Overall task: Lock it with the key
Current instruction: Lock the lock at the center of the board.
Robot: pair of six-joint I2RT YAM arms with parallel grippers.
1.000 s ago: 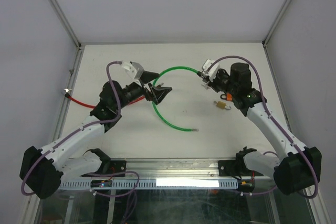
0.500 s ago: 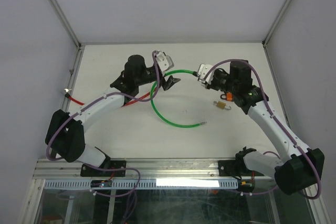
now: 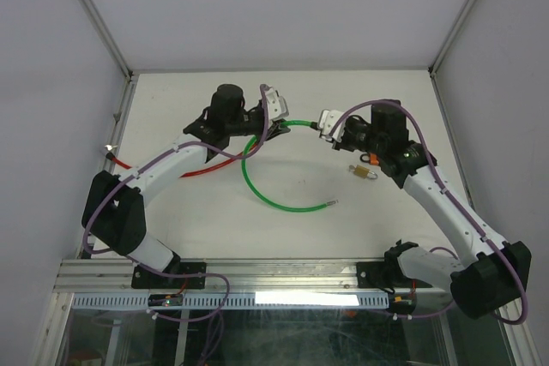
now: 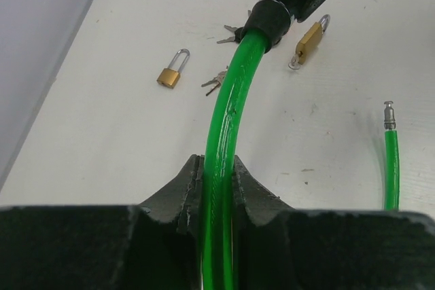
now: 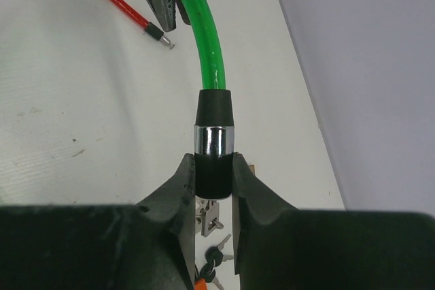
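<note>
Along the green cable (image 3: 254, 184), both grippers have a hold. The left gripper (image 4: 216, 165) is clamped on the cable's bare green stretch, its fingers pinching it from either side. The right gripper (image 5: 214, 162) is closed around the black-and-chrome lock head (image 5: 215, 117) at one end of the cable. Between the two grips the cable runs in a short arc. Its other end, a metal pin (image 4: 388, 112), lies free on the table (image 3: 300, 242), well apart from the lock head. Near the lock head, a small brass padlock (image 4: 171, 70), a bunch of keys (image 4: 213, 83) and a second padlock (image 4: 309, 40) lie on the table. A red cable (image 5: 115, 1) lies just beside the green one, on the left arm's side.
</note>
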